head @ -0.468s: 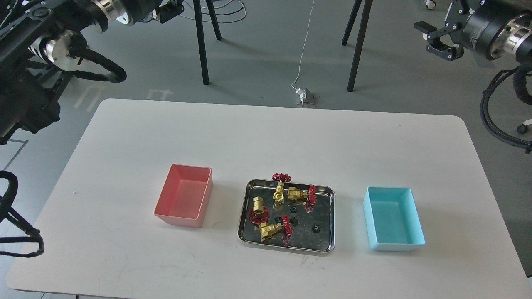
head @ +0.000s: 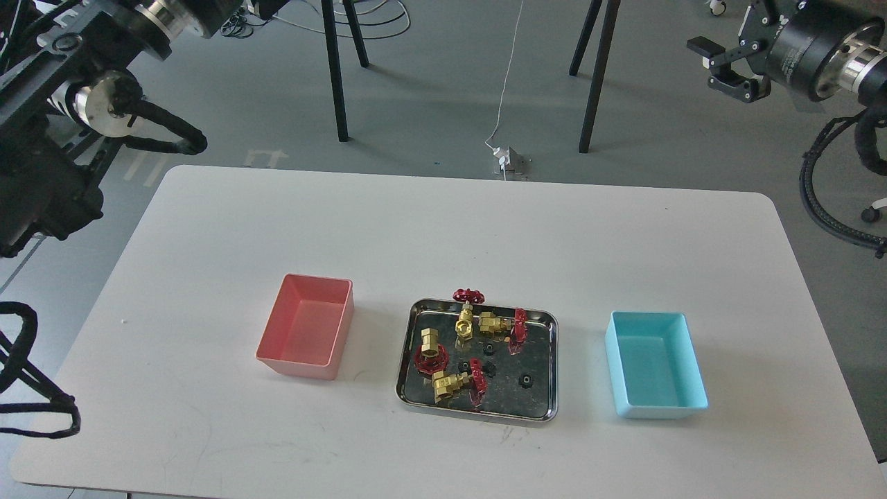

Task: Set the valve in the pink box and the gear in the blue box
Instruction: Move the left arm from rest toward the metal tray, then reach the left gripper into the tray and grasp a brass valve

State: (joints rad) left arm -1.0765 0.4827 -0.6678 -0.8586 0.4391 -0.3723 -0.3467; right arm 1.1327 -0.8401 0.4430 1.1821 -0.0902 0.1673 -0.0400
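Brass valves point(head: 452, 383) on glossy steel tray point(head: 540, 412), matte tapered pink box point(head: 306, 327), blue box point(head: 655, 364)

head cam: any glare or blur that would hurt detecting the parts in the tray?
Head view: sharp overall with soft, even light and faint shadows beside the pink box and the blue box. The steel tray mirrors the valves, doubling the red wheels, and the small black gears have low contrast against its dark floor. No motion blur on the table.
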